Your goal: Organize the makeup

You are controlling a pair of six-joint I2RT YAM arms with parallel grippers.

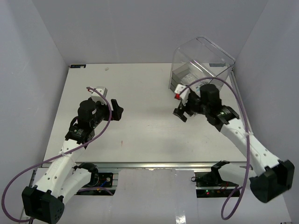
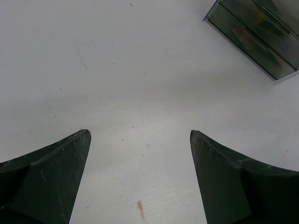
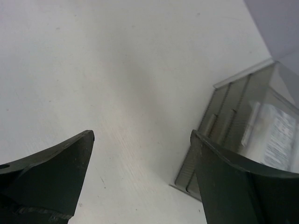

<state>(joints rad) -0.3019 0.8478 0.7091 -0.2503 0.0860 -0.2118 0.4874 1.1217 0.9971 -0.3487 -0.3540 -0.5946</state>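
Both the left end effector (image 2: 140, 133) and right end effector (image 3: 142, 133) hang released, empty, seemingly ready to pick. Beyond the right one, the white packet (image 3: 278, 135) sits stowed inside the clear drawer box (image 3: 219, 112).

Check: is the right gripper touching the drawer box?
Cannot tell. Right wrist view: one right gripper finger overlaps the drawer box; neither gap nor contact shows.

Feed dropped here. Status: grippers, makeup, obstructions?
Left gripper open, empty. Right gripper open, empty, near box. Packet inside box. Nothing seen in the way.
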